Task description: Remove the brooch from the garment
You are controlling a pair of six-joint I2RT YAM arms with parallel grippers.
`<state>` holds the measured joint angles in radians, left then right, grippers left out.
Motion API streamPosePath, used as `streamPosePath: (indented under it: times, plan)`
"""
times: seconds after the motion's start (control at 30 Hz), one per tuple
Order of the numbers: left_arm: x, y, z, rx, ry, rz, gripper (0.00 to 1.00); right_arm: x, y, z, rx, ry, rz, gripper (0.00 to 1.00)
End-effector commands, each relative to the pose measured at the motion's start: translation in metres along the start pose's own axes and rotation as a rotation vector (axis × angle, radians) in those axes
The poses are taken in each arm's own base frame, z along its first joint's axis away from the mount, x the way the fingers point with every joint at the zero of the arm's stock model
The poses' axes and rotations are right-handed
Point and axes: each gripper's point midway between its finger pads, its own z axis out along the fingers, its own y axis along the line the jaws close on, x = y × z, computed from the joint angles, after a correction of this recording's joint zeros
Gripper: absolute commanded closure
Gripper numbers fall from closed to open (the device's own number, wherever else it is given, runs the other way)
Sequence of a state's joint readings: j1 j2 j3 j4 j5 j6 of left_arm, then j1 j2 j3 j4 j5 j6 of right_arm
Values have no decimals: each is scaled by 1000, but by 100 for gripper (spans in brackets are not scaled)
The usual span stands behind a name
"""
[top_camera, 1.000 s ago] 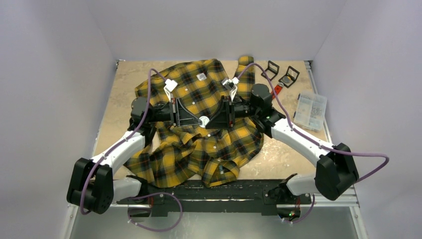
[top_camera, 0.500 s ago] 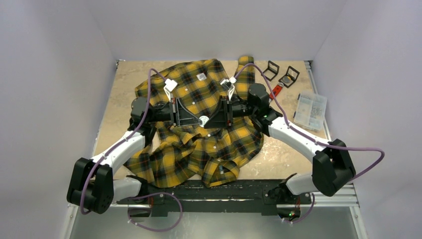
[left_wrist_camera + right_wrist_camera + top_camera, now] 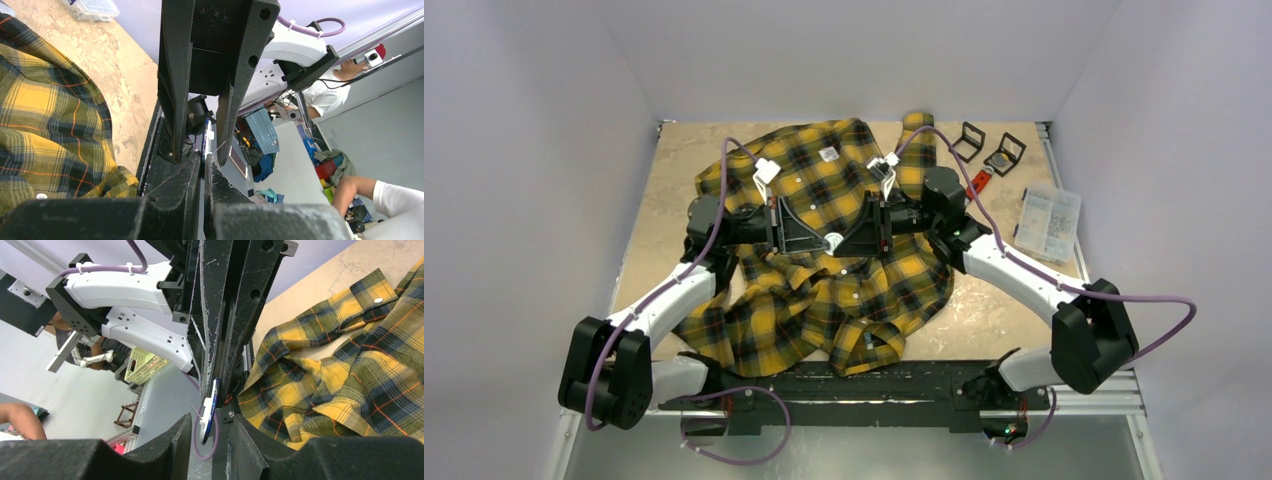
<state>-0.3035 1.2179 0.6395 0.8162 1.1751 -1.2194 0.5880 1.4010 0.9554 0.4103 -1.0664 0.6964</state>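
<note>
The garment (image 3: 824, 290), a yellow and black plaid shirt, lies crumpled across the table; it also shows in the left wrist view (image 3: 40, 120) and the right wrist view (image 3: 350, 370). The brooch (image 3: 833, 241) is a small round disc held in the air above the shirt, clear of the fabric. My left gripper (image 3: 822, 242) is shut on its edge (image 3: 206, 145). My right gripper (image 3: 844, 242) faces it tip to tip. Its jaws are open, with the brooch (image 3: 209, 410) between the fingers, white clasp and bare pin showing.
A clear plastic box of small parts (image 3: 1048, 222) sits at the right edge. Two black stands (image 3: 969, 138) (image 3: 1004, 153) and a small red item (image 3: 982, 181) are at the back right. A shirt sleeve (image 3: 916, 140) runs toward the back wall.
My right arm has shifted slightly left, bringing its open fingers around the brooch. The left arm and the shirt have not moved.
</note>
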Motion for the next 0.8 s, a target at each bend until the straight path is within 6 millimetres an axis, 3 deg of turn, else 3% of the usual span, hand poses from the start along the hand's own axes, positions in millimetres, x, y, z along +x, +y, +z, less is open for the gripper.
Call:
streamPosePath:
  times: [0.0,0.77]
  plan:
    - [-3,-9,0,24,-6,74,100,-18,19,1,-43,-24,-74,61]
    - [3,-10,-1,25,4,108,100,-21,11,3,-34,-38,-29,70]
